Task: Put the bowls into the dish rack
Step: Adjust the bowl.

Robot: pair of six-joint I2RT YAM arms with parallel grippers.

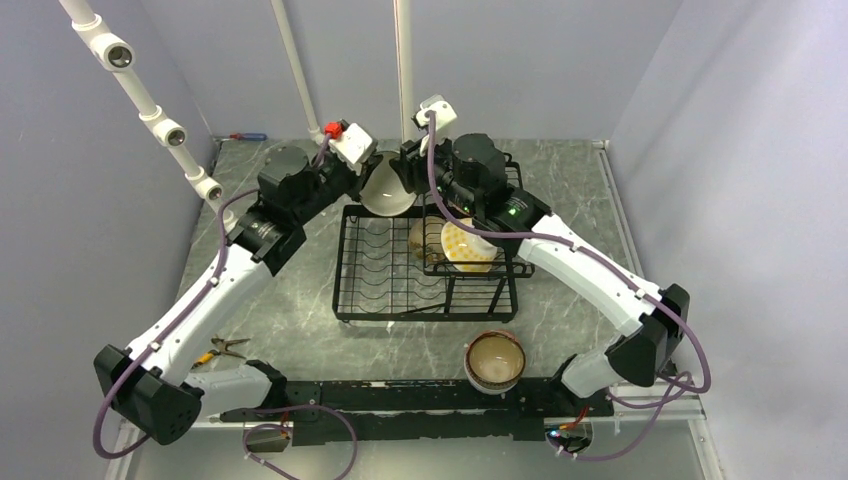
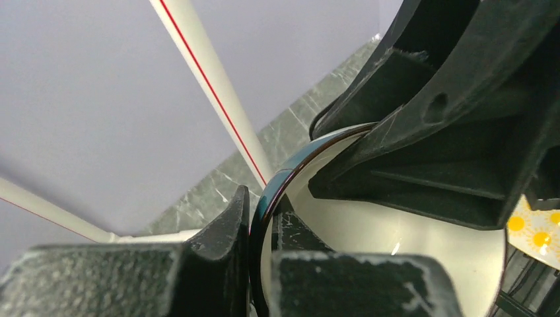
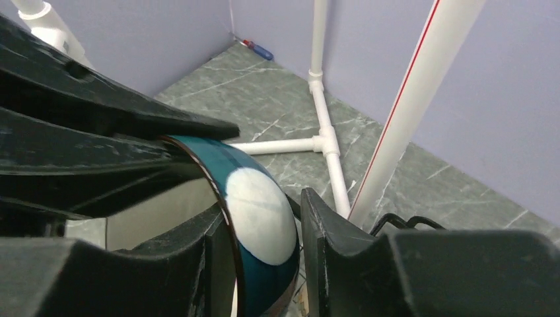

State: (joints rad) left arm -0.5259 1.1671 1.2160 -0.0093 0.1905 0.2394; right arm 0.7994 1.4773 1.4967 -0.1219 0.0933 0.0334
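Left pincer clamping teal bowl, right pincer open around its rim

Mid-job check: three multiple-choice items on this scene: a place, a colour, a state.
1. The brown-rimmed bowl is: A in a gripper; B on the table before the dish rack; C on a pipe.
2. Outside, the held bowl is: A red; B teal with a white spot; C yellow.
3. The held bowl is gripped by: A nothing; B one gripper only; C both grippers.
1B, top view shows it there. 2B, right wrist view shows it. 3B, only the left gripper clamps its rim.
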